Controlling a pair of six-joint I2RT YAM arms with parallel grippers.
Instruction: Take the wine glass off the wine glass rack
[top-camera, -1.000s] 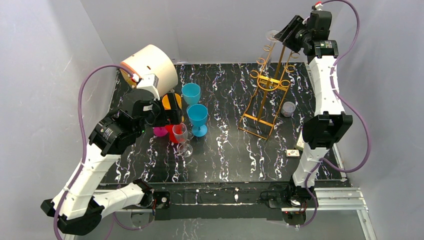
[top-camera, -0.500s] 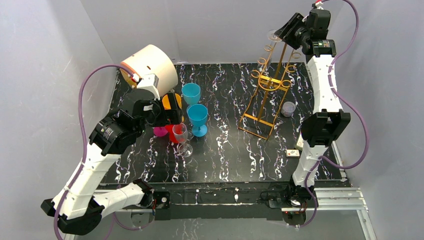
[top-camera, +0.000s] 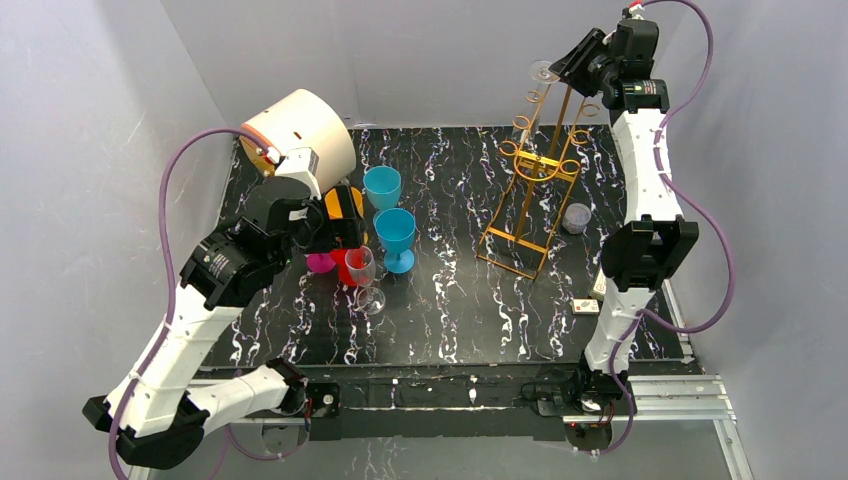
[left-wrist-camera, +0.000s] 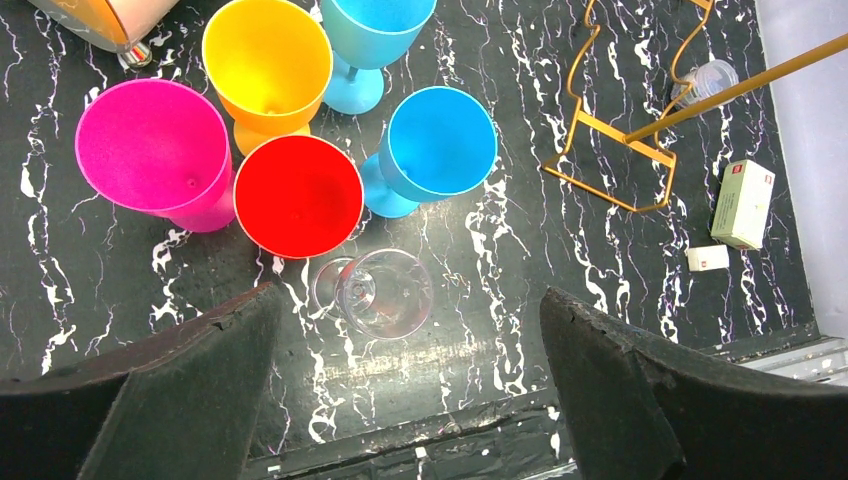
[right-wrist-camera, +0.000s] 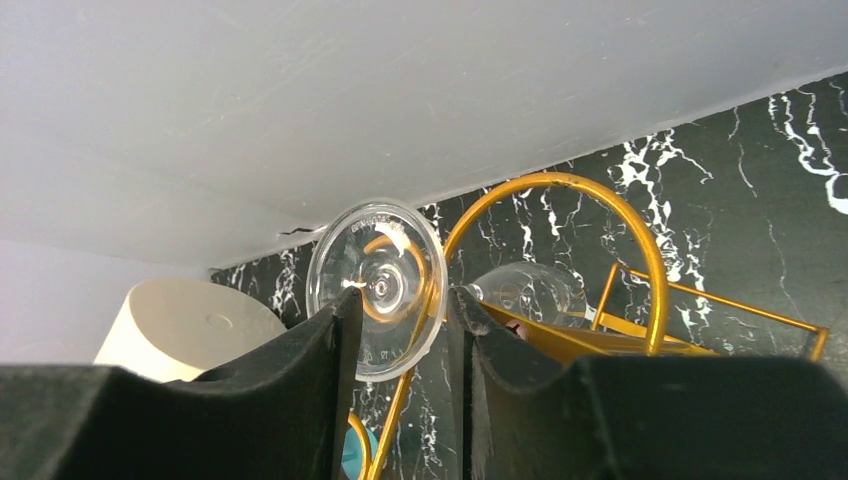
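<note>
1. The left claw (left-wrist-camera: 407, 300) is held spread wide above a clear glass (left-wrist-camera: 385, 293) near the table's (top-camera: 460, 300) left edge.
2. Bright cups (left-wrist-camera: 298, 195) are stood just behind that glass.
3. The wine glass rack (top-camera: 545, 163) is stood by the far right corner.
4. The wine glass (right-wrist-camera: 380, 260) is hung upside down at the rack's top.
5. The right claw (right-wrist-camera: 405, 295) is set close around its foot; a pinch cannot be told.
</note>
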